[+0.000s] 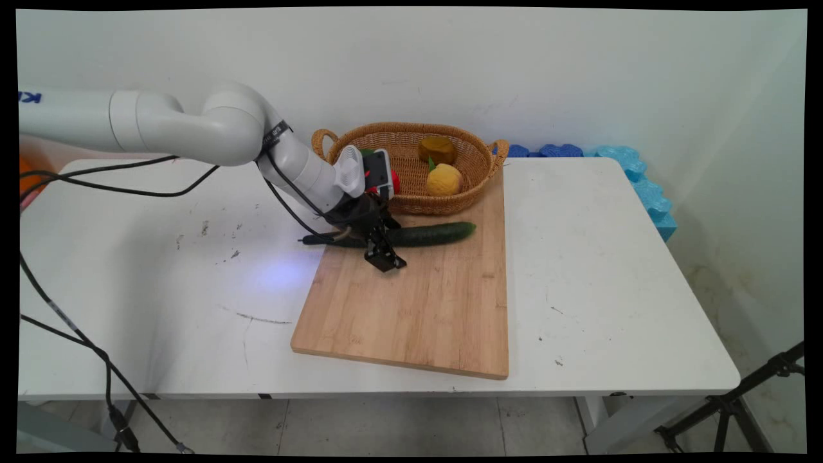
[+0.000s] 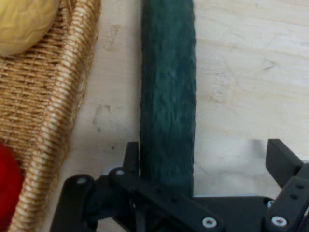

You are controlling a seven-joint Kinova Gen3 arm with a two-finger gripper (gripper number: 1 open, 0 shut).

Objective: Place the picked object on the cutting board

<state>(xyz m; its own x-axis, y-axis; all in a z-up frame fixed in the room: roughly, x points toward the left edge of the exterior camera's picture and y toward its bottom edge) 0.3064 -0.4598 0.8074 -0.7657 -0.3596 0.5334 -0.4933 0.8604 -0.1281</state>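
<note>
Black two-finger gripper point(image 2: 205, 162) seen spread wide, holding nothing; long dark-green cucumber point(image 2: 167, 92) lies off-centre btwn fingers, touching one. Could get rolled twd woven wicker basket point(image 2: 58, 121).

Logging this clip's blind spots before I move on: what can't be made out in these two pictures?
- Red object in the basket: main view, mostly behind the arm's wrist; hand view, cut off by the left edge. Its kind is unclear.
- Cucumber's full length: main view, partly behind the pincer; hand view, both ends run out of frame.
- Brownish item in the basket: main view, too small to identify.
</note>
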